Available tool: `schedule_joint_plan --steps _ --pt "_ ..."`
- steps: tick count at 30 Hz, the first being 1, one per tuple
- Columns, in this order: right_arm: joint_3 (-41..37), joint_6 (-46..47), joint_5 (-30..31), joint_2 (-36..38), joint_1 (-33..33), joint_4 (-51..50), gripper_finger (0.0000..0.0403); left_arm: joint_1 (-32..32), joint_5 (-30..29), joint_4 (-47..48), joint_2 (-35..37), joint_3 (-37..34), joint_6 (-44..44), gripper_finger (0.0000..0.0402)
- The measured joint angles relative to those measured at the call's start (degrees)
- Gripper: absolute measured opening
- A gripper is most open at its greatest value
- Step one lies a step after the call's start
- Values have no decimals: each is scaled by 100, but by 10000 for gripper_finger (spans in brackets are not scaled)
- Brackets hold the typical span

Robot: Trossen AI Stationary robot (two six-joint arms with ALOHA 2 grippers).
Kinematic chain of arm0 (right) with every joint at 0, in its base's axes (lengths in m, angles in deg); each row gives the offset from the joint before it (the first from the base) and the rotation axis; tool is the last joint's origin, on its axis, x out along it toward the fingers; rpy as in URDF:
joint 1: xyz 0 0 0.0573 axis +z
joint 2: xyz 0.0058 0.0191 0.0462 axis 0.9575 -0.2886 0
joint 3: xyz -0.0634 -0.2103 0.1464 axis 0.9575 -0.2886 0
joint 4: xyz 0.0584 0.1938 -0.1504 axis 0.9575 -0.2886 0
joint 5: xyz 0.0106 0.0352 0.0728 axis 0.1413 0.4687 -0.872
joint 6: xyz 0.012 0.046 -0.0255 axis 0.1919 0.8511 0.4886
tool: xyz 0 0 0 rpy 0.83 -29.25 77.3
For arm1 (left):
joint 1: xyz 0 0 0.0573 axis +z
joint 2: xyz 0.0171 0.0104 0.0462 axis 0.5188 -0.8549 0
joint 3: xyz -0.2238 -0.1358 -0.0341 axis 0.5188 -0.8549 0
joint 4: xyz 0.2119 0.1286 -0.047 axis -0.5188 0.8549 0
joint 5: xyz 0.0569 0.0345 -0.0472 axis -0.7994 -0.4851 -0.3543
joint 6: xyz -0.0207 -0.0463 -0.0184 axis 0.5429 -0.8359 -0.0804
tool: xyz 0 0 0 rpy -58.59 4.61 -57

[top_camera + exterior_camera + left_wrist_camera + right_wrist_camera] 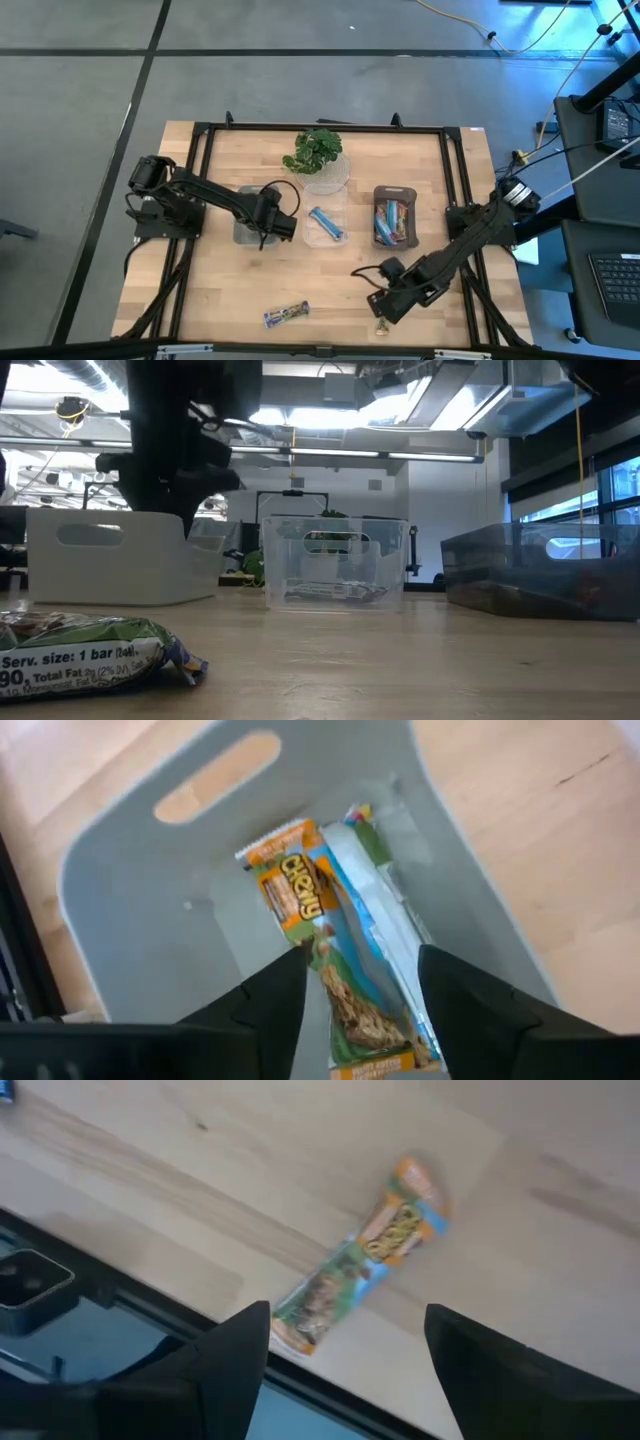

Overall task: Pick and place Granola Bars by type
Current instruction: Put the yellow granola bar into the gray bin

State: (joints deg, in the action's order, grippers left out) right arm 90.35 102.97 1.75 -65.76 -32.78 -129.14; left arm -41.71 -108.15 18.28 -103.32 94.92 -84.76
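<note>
The left claw [355, 995] is held open over the grey plastic bin [130, 920], above shiny green-orange wrapped bars [310, 920]. The right claw [345, 1345] is held open above another green-orange bar [365, 1265] on the wooden desk [300, 1140].

bins [252, 228]: 3 | potted plant [318, 152]: 1 | loose granola bars on table [286, 315]: 2

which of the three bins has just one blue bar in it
The clear middle bin, between the white bin and dark bin; only a single blue bar lies inside.
</note>
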Motion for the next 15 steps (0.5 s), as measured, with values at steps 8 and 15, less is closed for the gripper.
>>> schedule_joint_plan --steps 8,15 --pt "0 504 -415 -594 -4 226 268 -4 -295 -46 472 0 178 187" --pt "0 518 -435 -1075 -4 389 268 -4 -397 -598 676 0 757 188"
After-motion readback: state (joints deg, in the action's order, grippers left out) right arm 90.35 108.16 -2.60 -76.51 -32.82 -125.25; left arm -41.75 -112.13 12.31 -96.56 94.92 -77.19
